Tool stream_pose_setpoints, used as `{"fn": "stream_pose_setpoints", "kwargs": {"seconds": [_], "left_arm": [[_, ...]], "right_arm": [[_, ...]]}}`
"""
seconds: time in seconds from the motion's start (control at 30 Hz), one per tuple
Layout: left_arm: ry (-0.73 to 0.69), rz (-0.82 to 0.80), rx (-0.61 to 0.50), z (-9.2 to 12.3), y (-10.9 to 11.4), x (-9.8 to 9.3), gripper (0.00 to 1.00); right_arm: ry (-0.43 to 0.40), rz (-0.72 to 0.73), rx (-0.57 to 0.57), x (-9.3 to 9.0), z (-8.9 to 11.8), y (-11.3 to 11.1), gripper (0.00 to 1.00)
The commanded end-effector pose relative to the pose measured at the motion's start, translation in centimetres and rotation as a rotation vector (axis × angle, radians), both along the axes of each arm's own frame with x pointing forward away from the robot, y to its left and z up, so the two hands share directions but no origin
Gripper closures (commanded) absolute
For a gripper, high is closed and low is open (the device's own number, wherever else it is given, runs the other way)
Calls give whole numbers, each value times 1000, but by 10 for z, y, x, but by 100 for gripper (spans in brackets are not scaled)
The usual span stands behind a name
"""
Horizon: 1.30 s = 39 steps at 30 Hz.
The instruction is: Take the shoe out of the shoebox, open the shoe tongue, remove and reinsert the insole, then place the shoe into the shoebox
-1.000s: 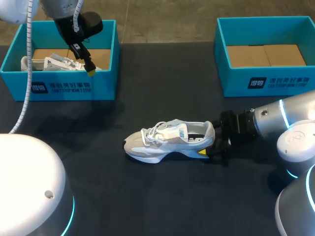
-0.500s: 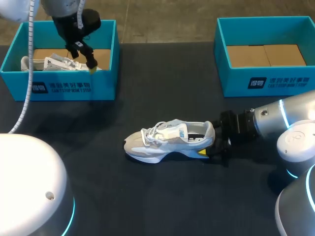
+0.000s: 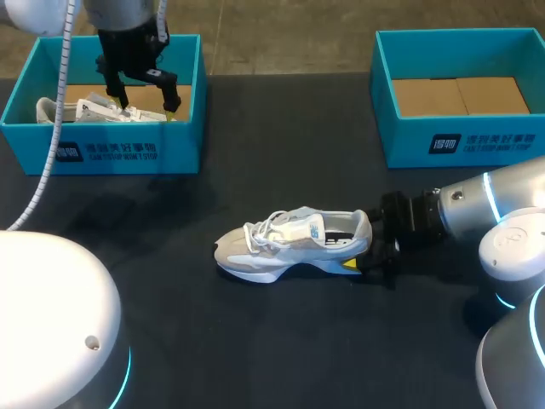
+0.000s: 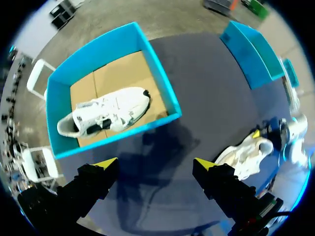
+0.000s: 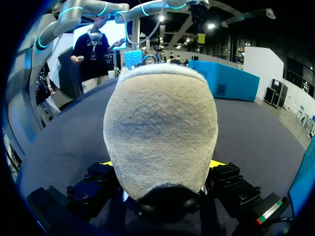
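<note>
**Shoe stands on the table, its heel in the right gripper**

The shoe (image 3: pixel 294 245), pale grey and white with white laces, stands on its sole near the middle of the dark table (image 3: pixel 255 349), toe to the left. The right gripper (image 3: pixel 358 250) is clenched on its heel, one yellow tip showing against the sole's near side. From the right wrist the fuzzy beige heel fills the middle of the view, a yellow tip peeking out on either side.

Well apart, at the far left corner, the left gripper (image 3: pixel 146 107) hangs over the left shoebox (image 3: pixel 34 153), fingers spread and holding nothing. The second shoe (image 4: pixel 106 112) lies inside on brown cardboard; the left wrist view shows it whole, white with dark markings, while from overhead the arm covers part.

The right shoebox (image 3: pixel 477 141) sits at the far right, its floor brown cardboard. Both teal boxes carry dark print on their front walls.
</note>
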<state>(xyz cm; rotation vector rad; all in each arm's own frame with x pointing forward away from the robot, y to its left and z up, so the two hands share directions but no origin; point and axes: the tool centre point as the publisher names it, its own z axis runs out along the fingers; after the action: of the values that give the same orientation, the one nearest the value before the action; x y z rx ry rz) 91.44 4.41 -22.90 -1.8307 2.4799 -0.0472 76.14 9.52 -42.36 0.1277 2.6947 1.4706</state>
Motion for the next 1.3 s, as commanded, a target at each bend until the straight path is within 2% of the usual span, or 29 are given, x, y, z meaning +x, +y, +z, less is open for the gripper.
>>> {"fn": "stream_pose_setpoints", "kwargs": {"seconds": [0.03, 0.23, 0.5, 1.0, 1.3], "left_arm": [[-114, 479, -34, 5, -14, -24, 0], [-107, 502, -71, 4, -40, -42, 0], [-81, 463, -70, -5, -93, -65, 0], [25, 409, -59, -29, -173, -112, 0], [55, 319, -52, -35, -223, -156, 0]], "right_arm": [[-1, -2, -4, -1, 0, 3, 100], [-1, -2, -4, -1, 0, 3, 100], [-1, -2, -4, -1, 0, 3, 100], [-1, -2, -4, -1, 0, 3, 100], [-1, -2, -4, -1, 0, 3, 100]]}}
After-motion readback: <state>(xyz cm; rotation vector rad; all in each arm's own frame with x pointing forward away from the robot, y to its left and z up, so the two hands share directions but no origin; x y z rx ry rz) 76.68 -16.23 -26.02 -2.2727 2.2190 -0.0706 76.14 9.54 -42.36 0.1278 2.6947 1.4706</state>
